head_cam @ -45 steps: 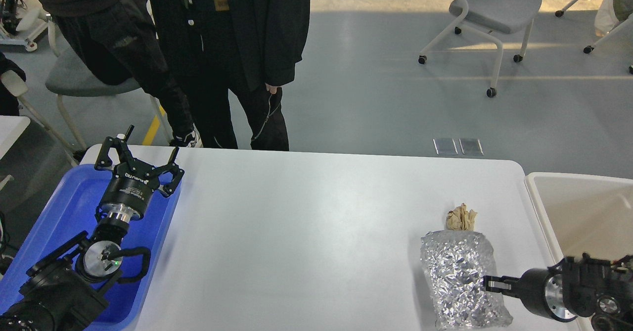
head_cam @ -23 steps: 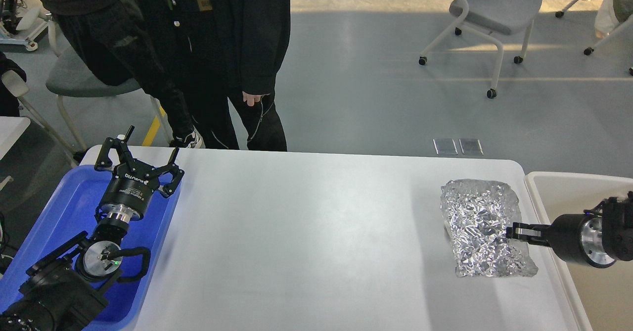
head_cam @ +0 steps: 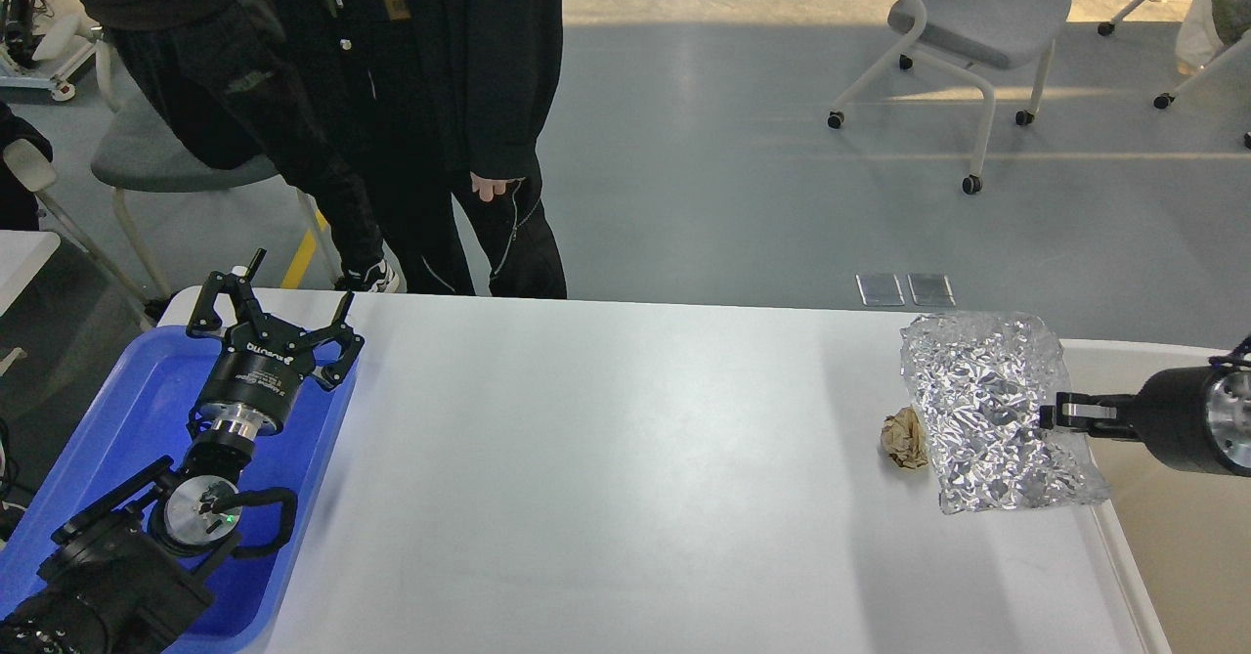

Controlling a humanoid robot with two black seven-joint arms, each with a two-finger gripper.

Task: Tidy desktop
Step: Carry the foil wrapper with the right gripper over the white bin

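Crinkled silver foil bag (head_cam: 987,419) pinched in right hand (head_cam: 1060,412), above smooth white desktop (head_cam: 606,458)

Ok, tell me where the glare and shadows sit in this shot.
Head view: the foil bag held by the right tool sparkles with specular glints; sunlight stripes the floor by the chair; soft shadows cross the desktop; focus looks sharp throughout.

Single head view, set high on the robot and angled forward and down across the desktop (head_cam: 625,478), which fills the lower half at close range. The left arm enters from the bottom-left corner, the right arm from the right edge. Beyond the far edge, floor (head_cam: 743,175) and chair (head_cam: 968,19) recede.
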